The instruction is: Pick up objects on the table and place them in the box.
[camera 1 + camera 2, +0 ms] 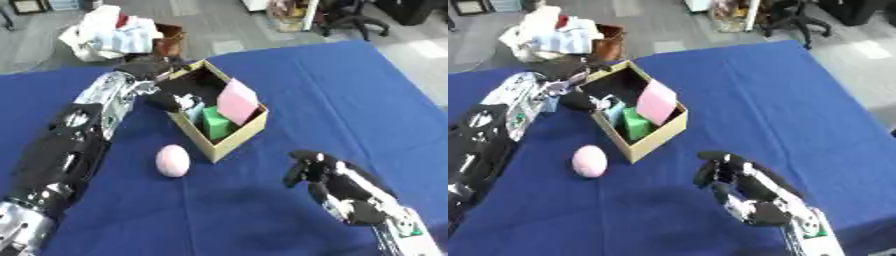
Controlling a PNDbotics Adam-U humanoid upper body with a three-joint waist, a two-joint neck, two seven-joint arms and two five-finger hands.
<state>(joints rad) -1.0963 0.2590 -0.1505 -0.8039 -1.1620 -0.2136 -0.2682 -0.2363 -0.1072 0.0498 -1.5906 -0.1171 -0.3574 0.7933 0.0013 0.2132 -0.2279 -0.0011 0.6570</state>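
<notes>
An open cardboard box [236, 137] stands mid-table. Inside it lean a pink block [236, 101], a green block [214, 122] and a light blue thing [194, 111]. A pink egg-shaped ball [172, 160] lies on the blue cloth just left of the box's near corner. My left arm reaches in from the lower left, and my left hand [166, 97] is over the box's left side, dipping into it; whether it holds anything is hidden. My right hand [315, 172] hovers low at the lower right, fingers curled, holding nothing, well right of the ball.
The table [350, 100] is covered in blue cloth. Beyond its far edge stand a brown bin [171, 40] and a pile of white cloth [109, 32]. An office chair [354, 17] is at the far right.
</notes>
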